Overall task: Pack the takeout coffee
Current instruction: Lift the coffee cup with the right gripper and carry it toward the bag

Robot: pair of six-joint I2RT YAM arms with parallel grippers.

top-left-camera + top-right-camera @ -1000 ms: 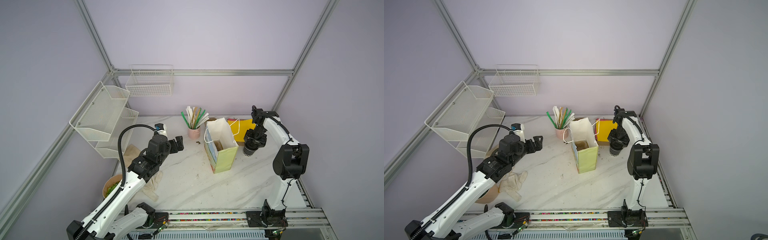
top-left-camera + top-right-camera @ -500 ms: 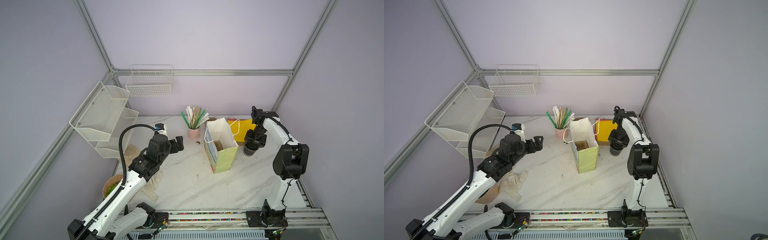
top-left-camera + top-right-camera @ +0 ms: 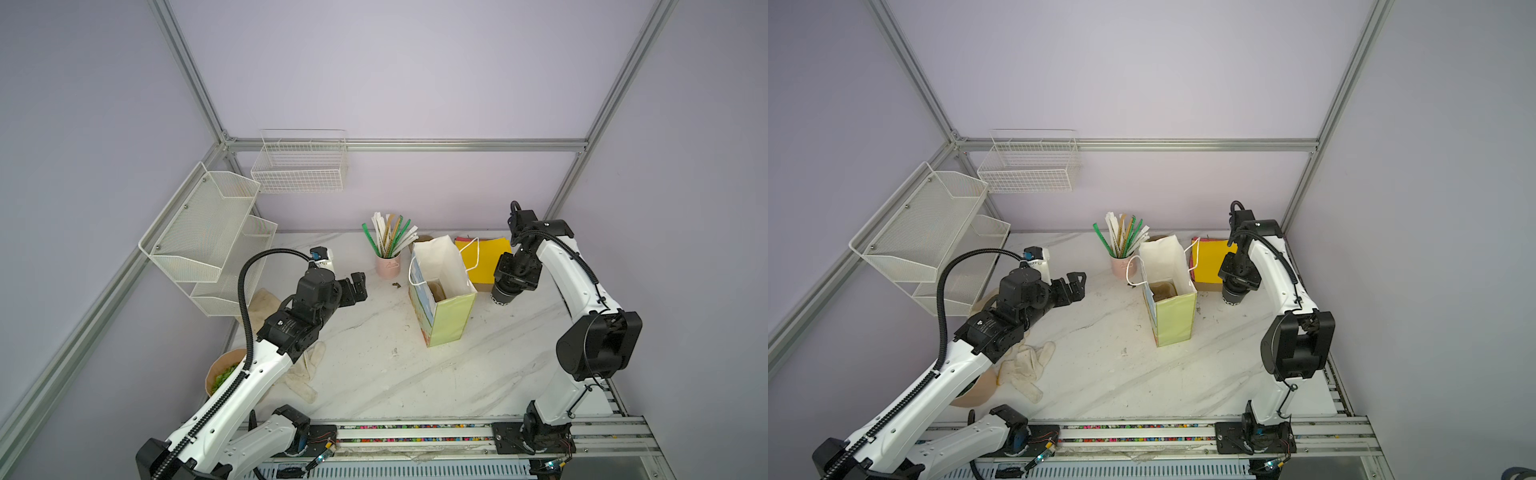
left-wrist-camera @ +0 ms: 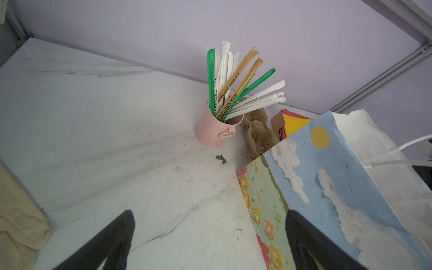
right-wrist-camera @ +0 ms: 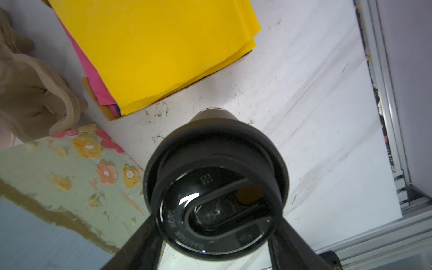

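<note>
While the left claw [image 3: 354, 286] hangs above the marble surface [image 3: 374, 386] with its jaws spread wide and nothing between them, the right claw [image 3: 514, 279] is lifting the takeout coffee [image 3: 502, 297]. That black cup is upright above the surface with its black sip lid [image 5: 215, 187] on. In both top views it is just to the right of the open paper bag [image 3: 449, 320] and near the front edge of the stack of yellow and pink paper [image 3: 486, 257].

Seen from the right wrist, the two black fingers [image 5: 140, 247] flank the cup below the lid's rim, one on each side. The rim hides the contact, but they are clamped on the cup, as it rises with them.

The bag stands upright, mouth open, with something brown inside. Its painted side, with sky, clouds, a yellow sun and flowers, faces the left claw [image 4: 209, 215]. A pink cup of straws [image 3: 387, 266] stands behind the bag, nearer the back wall. A cream glove [image 3: 305, 370] lies on the surface beside the left arm.
</note>
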